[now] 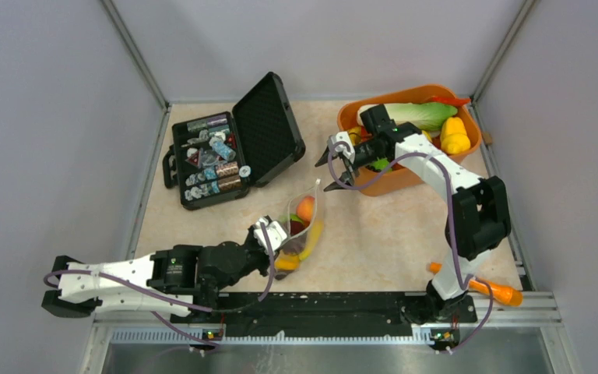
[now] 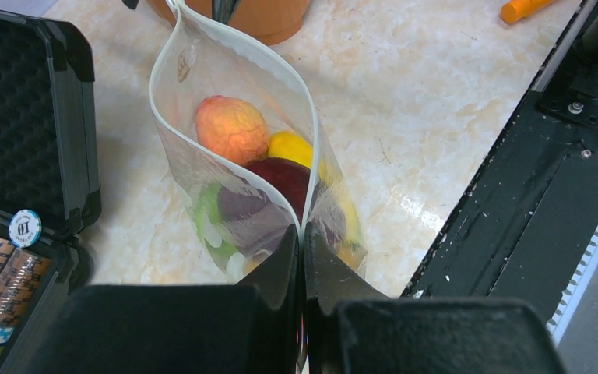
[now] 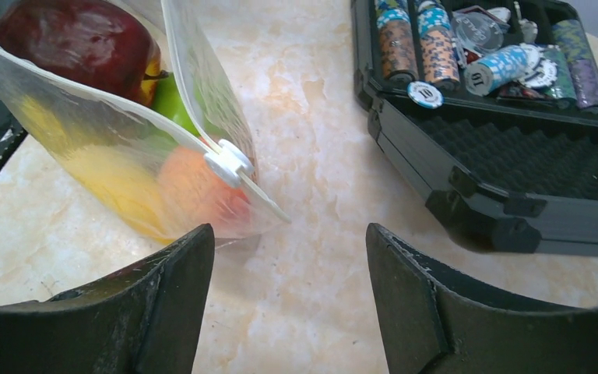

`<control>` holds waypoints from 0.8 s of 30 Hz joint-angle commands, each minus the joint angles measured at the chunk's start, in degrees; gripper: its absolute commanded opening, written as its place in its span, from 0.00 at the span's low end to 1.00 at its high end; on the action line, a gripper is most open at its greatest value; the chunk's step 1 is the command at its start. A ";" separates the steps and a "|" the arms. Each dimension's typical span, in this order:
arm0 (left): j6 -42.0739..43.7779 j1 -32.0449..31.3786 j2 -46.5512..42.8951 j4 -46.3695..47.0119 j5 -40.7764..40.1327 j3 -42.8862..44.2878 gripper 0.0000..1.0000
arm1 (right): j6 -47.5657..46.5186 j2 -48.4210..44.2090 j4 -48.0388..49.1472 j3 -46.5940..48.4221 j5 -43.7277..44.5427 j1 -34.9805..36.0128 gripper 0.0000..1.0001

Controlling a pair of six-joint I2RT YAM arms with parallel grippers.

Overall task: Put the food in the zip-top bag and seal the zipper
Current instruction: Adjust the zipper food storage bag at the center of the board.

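The zip-top bag [image 1: 305, 226] stands in the middle of the table with its mouth gaping. Inside it lie food pieces: a peach [image 2: 232, 128], a yellow piece [image 2: 290, 146], a dark red apple [image 2: 280, 175] and something green [image 2: 210, 218]. My left gripper [image 2: 304, 234] is shut on the near end of the bag's rim. My right gripper [image 1: 335, 164] hovers open just beyond the bag's far end. In the right wrist view, the zipper's white slider [image 3: 228, 164] sits on the far corner, a little ahead and left of the open right gripper [image 3: 290, 234], apart from it.
An orange tub [image 1: 405, 181] at the back right holds a green-white cabbage [image 1: 416, 115] and a yellow piece [image 1: 455, 136]. A black case [image 1: 269, 128] lies open at the back left with poker chips [image 1: 210, 160]. A carrot [image 1: 498, 292] lies by the right arm's base.
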 commanded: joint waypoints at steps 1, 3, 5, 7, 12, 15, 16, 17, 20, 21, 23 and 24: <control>-0.71 0.08 0.35 2.94 0.25 2.66 0.00 | -12.86 2.55 -11.85 5.51 -6.26 1.04 0.68; -0.72 0.09 0.38 3.00 0.28 2.67 0.00 | -15.64 3.19 -15.17 6.82 -6.98 1.74 0.65; -0.64 0.08 0.47 2.89 0.32 2.73 0.00 | -15.83 3.56 -15.68 7.00 -6.31 2.48 0.63; -0.69 0.10 0.51 2.84 0.41 2.81 0.00 | -15.87 3.84 -15.61 6.77 -5.87 2.74 0.60; -0.89 0.08 0.88 3.32 0.57 2.55 0.00 | -12.38 3.64 -11.22 5.49 -5.41 4.20 0.59; -0.72 0.08 1.42 3.43 0.68 2.61 0.00 | -7.84 2.47 -5.17 3.52 -5.44 4.70 0.58; -0.68 0.08 1.63 3.41 0.74 2.61 0.00 | -6.51 2.11 -3.69 2.98 -5.64 4.69 0.56; -0.74 0.08 1.71 3.41 0.76 2.70 0.00 | -5.61 1.86 -2.79 2.68 -5.65 4.77 0.54; -1.04 0.08 1.81 3.37 0.93 2.83 0.00 | -4.90 1.88 -2.50 2.38 -4.28 5.07 0.48; -1.06 0.11 1.68 3.36 1.01 2.77 0.00 | -4.89 1.91 -2.57 2.08 -3.62 5.05 0.46; -1.05 0.09 1.31 3.36 1.11 2.91 0.00 | -4.97 1.88 -2.58 1.46 -2.59 5.05 0.42; -1.03 0.13 1.15 3.30 1.07 2.90 0.00 | -4.98 1.71 -2.55 1.12 -2.27 5.05 0.39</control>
